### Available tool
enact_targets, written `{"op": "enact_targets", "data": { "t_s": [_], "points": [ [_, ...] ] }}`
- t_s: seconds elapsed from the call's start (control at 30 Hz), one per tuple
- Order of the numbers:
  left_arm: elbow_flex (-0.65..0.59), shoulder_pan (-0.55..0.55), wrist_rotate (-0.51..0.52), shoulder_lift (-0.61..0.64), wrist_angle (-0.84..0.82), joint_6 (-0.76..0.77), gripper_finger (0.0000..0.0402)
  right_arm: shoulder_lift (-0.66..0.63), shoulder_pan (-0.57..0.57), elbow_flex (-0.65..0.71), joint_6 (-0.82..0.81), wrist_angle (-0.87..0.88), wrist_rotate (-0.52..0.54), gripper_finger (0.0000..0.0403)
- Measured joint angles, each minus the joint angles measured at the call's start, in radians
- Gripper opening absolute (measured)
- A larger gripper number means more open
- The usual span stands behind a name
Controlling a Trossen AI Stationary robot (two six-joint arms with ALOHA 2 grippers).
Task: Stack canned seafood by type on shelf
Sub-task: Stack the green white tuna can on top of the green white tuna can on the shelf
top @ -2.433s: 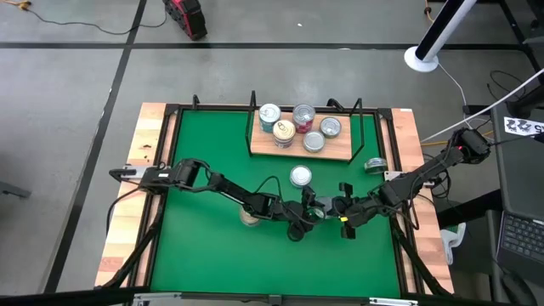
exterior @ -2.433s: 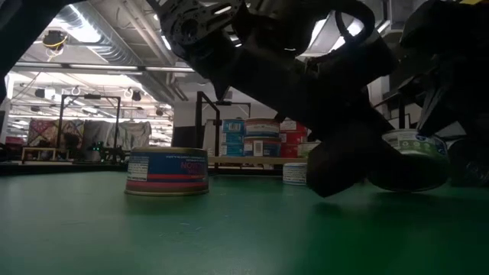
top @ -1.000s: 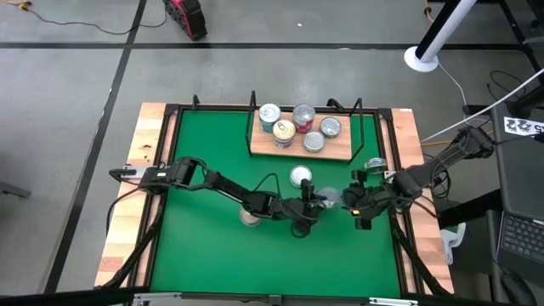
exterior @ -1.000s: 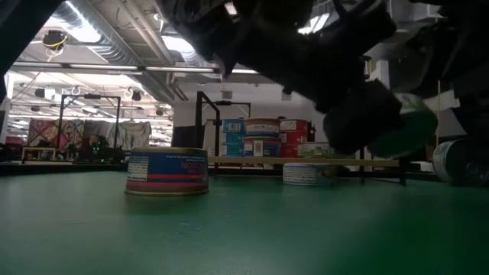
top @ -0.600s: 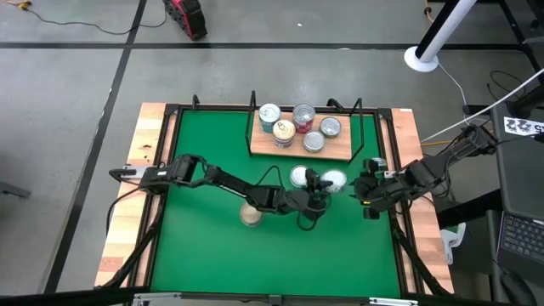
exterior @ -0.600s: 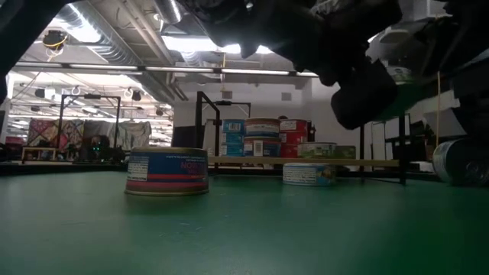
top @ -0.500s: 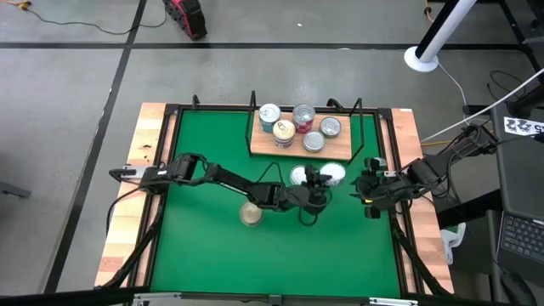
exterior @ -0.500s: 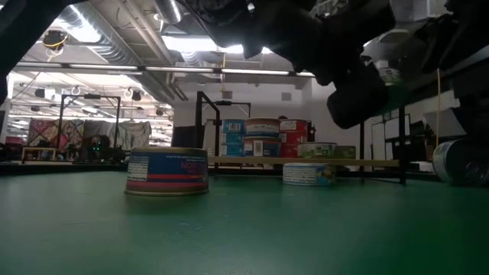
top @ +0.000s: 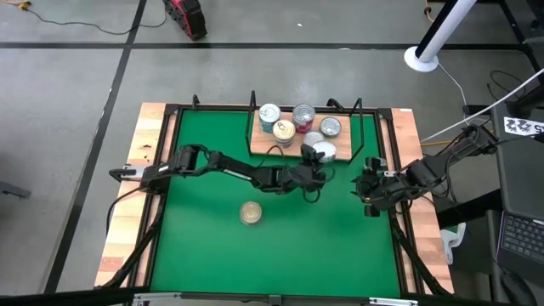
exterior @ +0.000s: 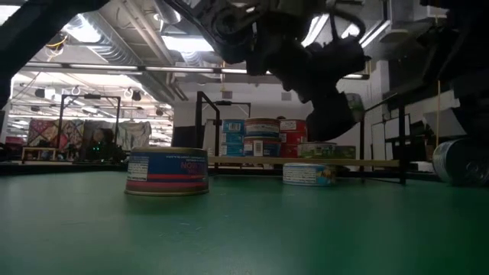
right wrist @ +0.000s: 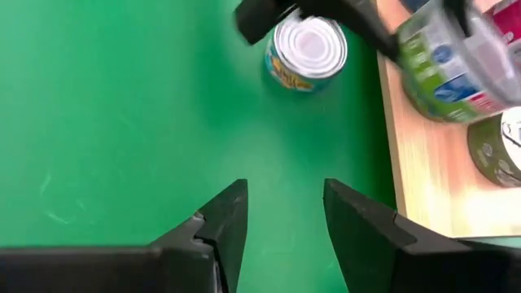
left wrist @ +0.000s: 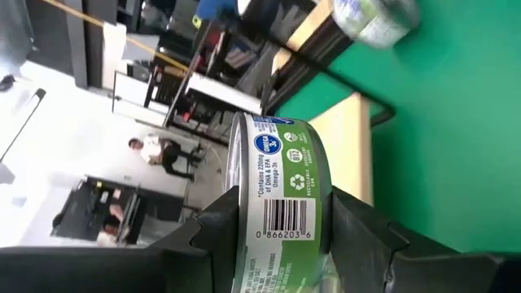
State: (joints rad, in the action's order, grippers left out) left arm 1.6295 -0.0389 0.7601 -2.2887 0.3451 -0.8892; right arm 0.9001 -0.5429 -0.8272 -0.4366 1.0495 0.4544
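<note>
My left gripper [top: 318,158] is shut on a green-labelled tin [left wrist: 281,171] and holds it in the air over the near edge of the shelf [top: 344,156], a light-wood board with black wire rails. Several tins stand on the board: teal [top: 269,115], gold [top: 284,131], red [top: 303,115] and one with a bare silver lid [top: 330,127]. Loose tins sit flat on the green mat [top: 251,212] [right wrist: 306,50]. My right gripper [right wrist: 285,195] hovers open over the mat near the right edge, with nothing between its fingers. My left gripper pinches the green-labelled tin between its two fingers [left wrist: 213,224], one against each flat end. The barcode side of the label [left wrist: 283,218] faces the wrist camera. The fingers come nearly level from the table's left. The tin is roughly upright, lifted clear of board and mat.
A tin [exterior: 458,162] lies on its side at the mat's right edge. Black wire rails [top: 252,119] rise at the shelf's ends. Pale planks [top: 144,161] border the mat. The near part of the mat [top: 212,246] is bare.
My left gripper has carried the green tin toward the table's far edge, from over the mid mat to the shelf's near edge, rising a little and rolling its wrist. My right gripper has drawn back a little toward the right edge.
</note>
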Motion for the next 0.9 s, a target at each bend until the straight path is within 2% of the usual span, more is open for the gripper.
{"op": "enact_targets", "data": {
  "t_s": [0.4,0.9],
  "points": [
    [0.000,0.100,-0.001,0.000,-0.052,0.032,0.0155,0.001,0.000,0.019,-0.002,-0.009,0.002,0.0161],
    [0.000,0.123,-0.026,0.000,-0.153,0.079,0.0155,0.001,0.000,0.019,-0.002,-0.009,0.002,0.0161]
  ]
}}
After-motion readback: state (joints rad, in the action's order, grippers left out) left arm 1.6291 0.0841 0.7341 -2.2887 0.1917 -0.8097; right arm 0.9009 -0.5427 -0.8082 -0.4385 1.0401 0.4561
